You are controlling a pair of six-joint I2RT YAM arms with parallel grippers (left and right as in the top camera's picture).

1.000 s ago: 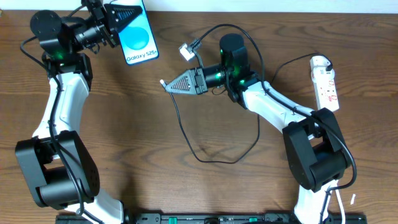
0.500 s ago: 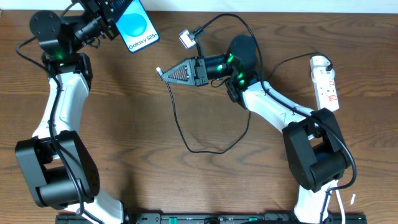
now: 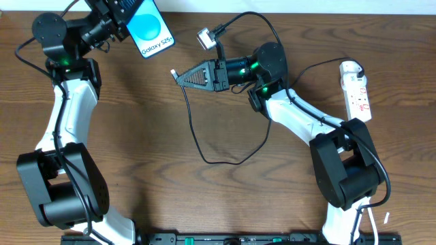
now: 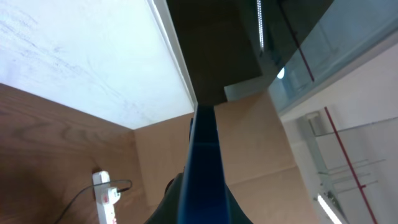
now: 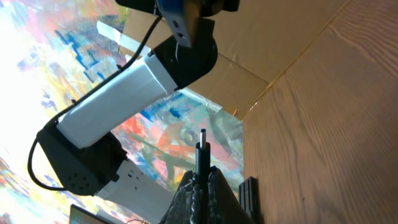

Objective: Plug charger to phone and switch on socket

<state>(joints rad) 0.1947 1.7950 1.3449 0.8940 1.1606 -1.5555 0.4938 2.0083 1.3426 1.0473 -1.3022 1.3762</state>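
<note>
My left gripper is shut on the phone, held up at the table's far left with its blue "Galaxy S25+" screen toward the overhead camera. In the left wrist view the phone shows edge-on between the fingers. My right gripper is shut on the charger's plug end, raised and pointing left toward the phone, a gap apart. The plug tip sticks out above the shut fingers. The black cable hangs in a loop down to the table. The white socket lies at the far right, also seen in the left wrist view.
My right gripper's wrist camera sits above my right arm. My left arm and the phone show in the right wrist view. A black rail runs along the table's front edge.
My right gripper has risen with the plug. My left gripper has tilted the phone slightly. The cable loop has been dragged upward.
</note>
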